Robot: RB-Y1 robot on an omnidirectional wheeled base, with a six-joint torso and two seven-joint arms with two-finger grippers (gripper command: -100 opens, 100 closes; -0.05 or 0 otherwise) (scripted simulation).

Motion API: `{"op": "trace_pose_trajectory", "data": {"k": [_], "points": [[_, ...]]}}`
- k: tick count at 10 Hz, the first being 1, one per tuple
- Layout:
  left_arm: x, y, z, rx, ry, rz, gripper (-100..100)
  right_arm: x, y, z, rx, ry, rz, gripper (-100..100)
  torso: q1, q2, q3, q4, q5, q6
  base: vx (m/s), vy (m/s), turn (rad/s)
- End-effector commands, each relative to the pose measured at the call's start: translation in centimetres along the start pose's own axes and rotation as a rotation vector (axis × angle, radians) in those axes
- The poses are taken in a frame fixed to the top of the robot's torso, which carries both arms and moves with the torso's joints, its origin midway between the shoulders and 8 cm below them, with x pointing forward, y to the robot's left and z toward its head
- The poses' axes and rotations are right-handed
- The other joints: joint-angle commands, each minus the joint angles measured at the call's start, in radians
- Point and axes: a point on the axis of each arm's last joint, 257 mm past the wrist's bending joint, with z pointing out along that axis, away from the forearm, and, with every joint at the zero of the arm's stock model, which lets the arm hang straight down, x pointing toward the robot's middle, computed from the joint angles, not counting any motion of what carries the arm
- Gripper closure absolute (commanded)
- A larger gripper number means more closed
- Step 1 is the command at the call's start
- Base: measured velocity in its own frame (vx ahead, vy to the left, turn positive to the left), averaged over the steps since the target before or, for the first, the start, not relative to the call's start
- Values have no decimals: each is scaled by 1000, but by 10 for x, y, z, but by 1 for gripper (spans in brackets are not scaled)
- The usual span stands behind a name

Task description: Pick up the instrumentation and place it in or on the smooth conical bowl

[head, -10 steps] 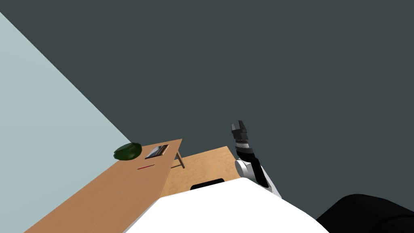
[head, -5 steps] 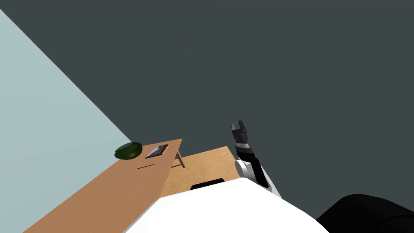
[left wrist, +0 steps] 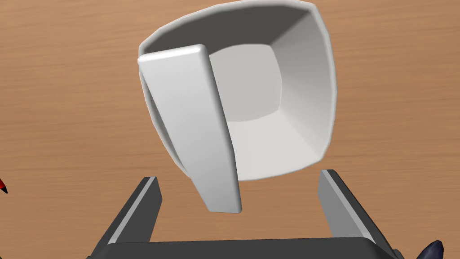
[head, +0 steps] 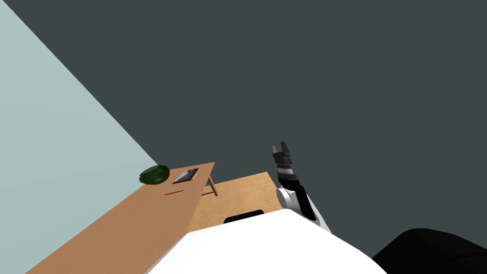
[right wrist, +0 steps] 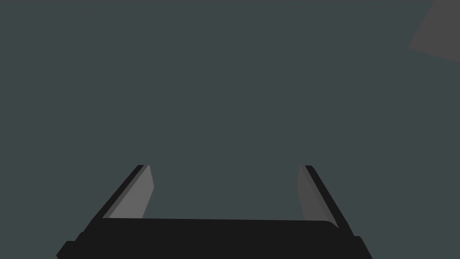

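Observation:
A white bowl (left wrist: 287, 112) with sloping walls and a flat bottom stands on a brown wooden surface (left wrist: 67, 90). A flat white slab, the instrumentation (left wrist: 188, 117), leans in it. Its far end rests over the bowl's rim, and its near end sticks out over the rim toward my left gripper (left wrist: 239, 176). That gripper is open just short of the bowl, its fingers (left wrist: 146, 198) apart from the slab. My right gripper (head: 283, 145) is raised to the right of my chest, and it is open (right wrist: 224, 166) with nothing between its fingers.
In the head view a long wooden table (head: 123, 228) runs off to the left, with a dark green rounded object (head: 154, 174), a book (head: 186, 175) and a thin red stick (head: 173, 192) on it. A red tip (left wrist: 2, 185) and a dark tip (left wrist: 433, 247) lie near the left gripper.
My head view has turned slightly, so the table's things sit a little further right in the picture. The right arm has not moved.

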Motion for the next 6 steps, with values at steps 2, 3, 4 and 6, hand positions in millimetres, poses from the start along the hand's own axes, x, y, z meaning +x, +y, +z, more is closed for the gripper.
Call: {"op": "trace_pose_trajectory", "data": {"k": [2, 3, 4, 6], "points": [[0, 0, 0, 0, 0, 0, 0, 0, 0, 0, 0, 0, 0, 0, 1, -1, 0, 0, 0, 0, 0, 0, 0], [0, 0, 0, 0, 0, 0, 0, 0, 0, 0, 0, 0, 0, 0, 1, -1, 0, 0, 0, 0, 0, 0, 0], [0, 0, 0, 0, 0, 0, 0, 0, 0, 0, 0, 0, 0, 0, 1, -1, -1, 0, 0, 0, 0, 0, 0], [0, 0, 0, 0, 0, 0, 0, 0, 0, 0, 0, 0, 0, 0, 1, -1, -1, 0, 0, 0, 0, 0, 0]]}}
